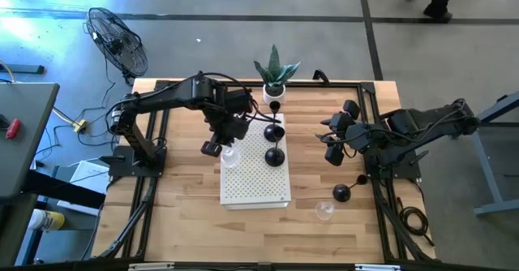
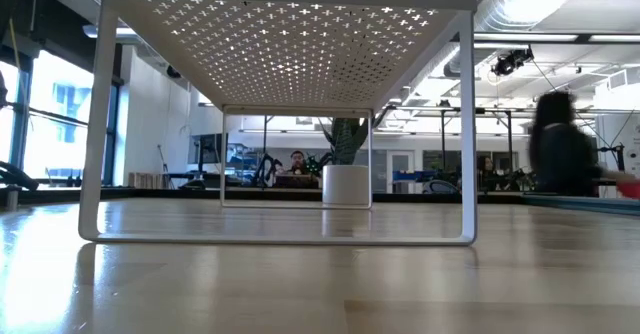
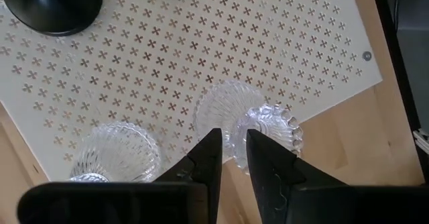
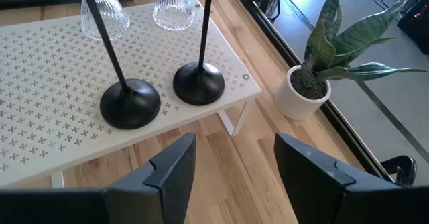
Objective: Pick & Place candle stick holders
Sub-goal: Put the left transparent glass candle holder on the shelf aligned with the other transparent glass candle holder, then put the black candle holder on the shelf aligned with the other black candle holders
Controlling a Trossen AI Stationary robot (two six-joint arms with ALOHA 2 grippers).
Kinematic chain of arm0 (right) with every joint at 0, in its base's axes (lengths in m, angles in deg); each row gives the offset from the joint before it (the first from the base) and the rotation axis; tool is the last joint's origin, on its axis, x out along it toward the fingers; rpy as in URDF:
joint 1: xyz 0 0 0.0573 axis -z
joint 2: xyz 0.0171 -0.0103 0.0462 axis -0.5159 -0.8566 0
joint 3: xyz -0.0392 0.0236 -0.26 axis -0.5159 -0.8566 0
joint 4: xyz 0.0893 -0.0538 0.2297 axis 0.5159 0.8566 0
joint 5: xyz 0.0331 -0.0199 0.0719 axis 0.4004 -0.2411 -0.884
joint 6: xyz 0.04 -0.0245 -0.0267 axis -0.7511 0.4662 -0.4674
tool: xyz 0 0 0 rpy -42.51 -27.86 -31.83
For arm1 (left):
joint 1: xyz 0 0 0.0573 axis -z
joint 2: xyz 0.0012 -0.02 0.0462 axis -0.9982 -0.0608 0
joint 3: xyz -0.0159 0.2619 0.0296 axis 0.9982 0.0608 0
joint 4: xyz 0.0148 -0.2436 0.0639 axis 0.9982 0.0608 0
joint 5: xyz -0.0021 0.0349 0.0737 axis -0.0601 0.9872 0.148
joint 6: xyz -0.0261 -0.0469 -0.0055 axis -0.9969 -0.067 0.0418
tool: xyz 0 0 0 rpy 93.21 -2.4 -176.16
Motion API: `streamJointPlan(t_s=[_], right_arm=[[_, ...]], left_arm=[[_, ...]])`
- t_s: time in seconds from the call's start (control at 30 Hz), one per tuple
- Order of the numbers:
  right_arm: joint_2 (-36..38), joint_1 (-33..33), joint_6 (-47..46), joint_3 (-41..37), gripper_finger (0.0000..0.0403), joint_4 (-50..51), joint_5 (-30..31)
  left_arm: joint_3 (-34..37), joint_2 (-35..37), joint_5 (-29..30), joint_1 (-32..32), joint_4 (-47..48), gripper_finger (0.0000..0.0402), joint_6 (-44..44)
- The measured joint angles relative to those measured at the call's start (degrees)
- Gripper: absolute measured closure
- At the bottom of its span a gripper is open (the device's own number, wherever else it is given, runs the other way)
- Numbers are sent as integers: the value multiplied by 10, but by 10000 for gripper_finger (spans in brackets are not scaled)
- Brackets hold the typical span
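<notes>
A white perforated shelf [image 1: 255,182] stands mid-table. Two black candle stick holders [image 4: 131,103] [image 4: 199,83] stand on it by their round bases. A clear glass holder [image 3: 117,153] stands near the shelf's left edge. Beside it, my left gripper [image 3: 233,140] is shut on a second glass holder [image 3: 248,120] over that edge. To the right of the shelf my right gripper [image 4: 234,163] hangs open with nothing between its fingers. On the bare wood at the right are another black holder [image 1: 342,192] and a glass one [image 1: 324,212]. My left gripper pinches the glass holder between its two fingertips [image 3: 209,150], coming steeply from above. The fingers cover the spot they have, next to the scalloped rim [image 3: 278,125]. The holder is upright. I cannot tell whether it touches the shelf.
A white pot with a green plant [image 1: 276,80] stands at the table's far edge behind the shelf. A black metal frame [image 1: 377,125] runs round the tabletop. Bare wood [image 1: 186,214] lies left of and in front of the shelf. A person [image 2: 565,159] shows beyond the table.
</notes>
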Motion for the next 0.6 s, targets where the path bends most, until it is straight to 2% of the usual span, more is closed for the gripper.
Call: streamJointPlan(t_s=[0.27,0.4,0.6], right_arm=[[0,0,3,0,208,0,2],[0,0,6,0,208,0,2],[0,0,9,0,208,0,3]], left_arm=[[-2,5,1,0,-7,335,2],[-28,5,6,0,-4,335,24],[-80,5,79,0,-2,335,-13]])
